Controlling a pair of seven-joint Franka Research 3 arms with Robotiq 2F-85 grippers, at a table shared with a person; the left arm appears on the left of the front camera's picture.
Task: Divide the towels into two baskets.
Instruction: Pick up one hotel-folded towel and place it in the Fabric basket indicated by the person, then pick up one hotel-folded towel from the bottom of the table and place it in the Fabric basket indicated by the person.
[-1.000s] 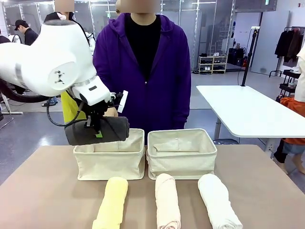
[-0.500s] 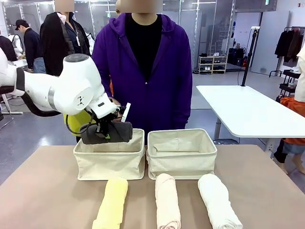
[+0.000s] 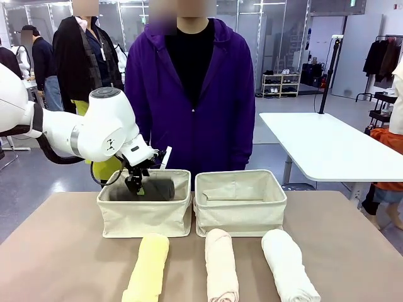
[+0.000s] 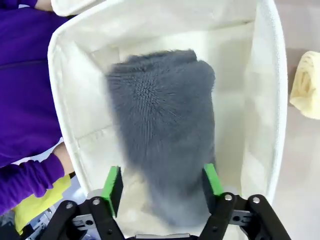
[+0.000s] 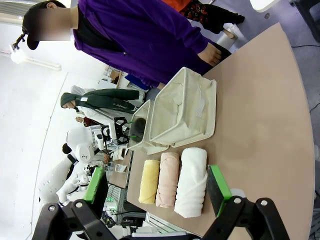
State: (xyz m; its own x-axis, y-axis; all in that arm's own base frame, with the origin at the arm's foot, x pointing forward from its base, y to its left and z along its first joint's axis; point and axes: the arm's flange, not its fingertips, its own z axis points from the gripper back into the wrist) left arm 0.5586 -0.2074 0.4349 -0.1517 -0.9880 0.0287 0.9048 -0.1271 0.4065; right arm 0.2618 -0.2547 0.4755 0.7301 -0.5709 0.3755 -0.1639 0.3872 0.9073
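Grey towel [image 4: 165, 130]: we are seeing the dark roll lying inside the left basket, its top showing at rim height from the front. Its outline is blurring in the left wrist view.
Left basket [image 3: 145, 217]: cream canvas, sitting just beside its twin on the table.
Left gripper [image 3: 133, 184]: it is hanging over the left basket with its jaws spread. One green pad is standing clear of the towel, and the other is sitting right at the towel's edge (whether it is touching, we are unable to tell).
Right gripper [image 5: 156, 184]: its fingers are standing wide apart with nothing between them, above the table's near side.
Right basket [image 3: 239, 217]: a small cloth tab is showing on its far inner wall, too small for us to read any print.
Pale yellow towel [image 3: 148, 264]: lying on the table in front of the left basket.
Cream-beige towel [image 3: 221, 264]: lying beside it, in front of the right basket.
White towel [image 3: 288, 264]: lying rightmost, angling slightly outward.
Table [image 3: 50, 251]: tan top, carrying both baskets and three rolls.
Person [image 3: 189, 94]: standing in a purple hooded top close behind the baskets.
In the way: the left arm's wrist is covering part of the left basket's far rim in the front view.
White table [image 3: 327, 145]: standing farther back on the right.
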